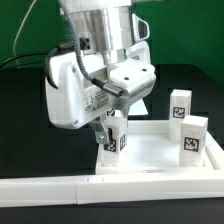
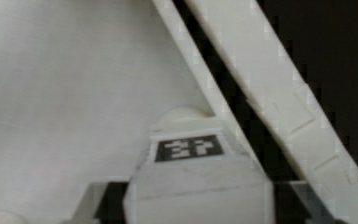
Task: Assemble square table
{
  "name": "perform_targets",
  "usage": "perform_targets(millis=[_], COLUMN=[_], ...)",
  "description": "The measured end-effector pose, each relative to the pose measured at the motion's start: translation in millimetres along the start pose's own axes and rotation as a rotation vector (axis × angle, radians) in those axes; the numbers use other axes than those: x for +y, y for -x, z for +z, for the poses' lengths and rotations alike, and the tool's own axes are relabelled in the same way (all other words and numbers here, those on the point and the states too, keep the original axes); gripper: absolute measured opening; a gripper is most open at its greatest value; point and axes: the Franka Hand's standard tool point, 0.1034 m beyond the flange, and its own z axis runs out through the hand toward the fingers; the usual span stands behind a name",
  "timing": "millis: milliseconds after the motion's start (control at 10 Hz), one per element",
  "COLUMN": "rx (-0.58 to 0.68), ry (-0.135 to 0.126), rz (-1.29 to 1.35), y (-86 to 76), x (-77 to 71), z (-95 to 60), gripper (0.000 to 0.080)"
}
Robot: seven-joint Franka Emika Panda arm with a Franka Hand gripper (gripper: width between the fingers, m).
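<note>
Because the parts are hard white plastic, the leg (image 1: 112, 137) under the gripper (image 1: 112, 118) should prove light, stiff and rather slick, best taken high on its two opposite flat faces so the squat body cannot twist between the pads. In the exterior view the arm stands over the tabletop (image 1: 150, 155), a shallow white tray lying flat on the black table (image 1: 20, 115) with its raised rim facing up; the held leg is upright at the tray's corner toward the exterior view's left, its tagged face showing, and whether its foot touches the tray floor I cannot tell. The fingers look closed narrowly on its upper part, no wider than the leg itself. Two more tagged legs stand upright at the exterior view's right, one (image 1: 194, 139) on or just at the tray's rim and another (image 1: 179, 105) behind it, well apart from the gripper. A long white rail (image 1: 60, 184) lies along the front, just beside the tray. In the wrist view the leg fills the lower middle, its tag (image 2: 190, 150) readable, with grey finger pads (image 2: 105, 203) pressed against either side, and the tray's rim (image 2: 265, 100) runs diagonally past it over the pale floor.
</note>
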Motion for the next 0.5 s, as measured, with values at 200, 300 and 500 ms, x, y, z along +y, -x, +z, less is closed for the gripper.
perform_targets(millis=[200,300,500], rx=[-0.004,-0.016,-0.056], ry=[-0.002,-0.010,-0.016], rz=[-0.018,-0.028,-0.047], y=[2.9,10.2,22.6], x=[0.4,0.4,-12.2], z=[-2.1,-10.2,-44.6], gripper=[0.0297,0.0488,0.0617])
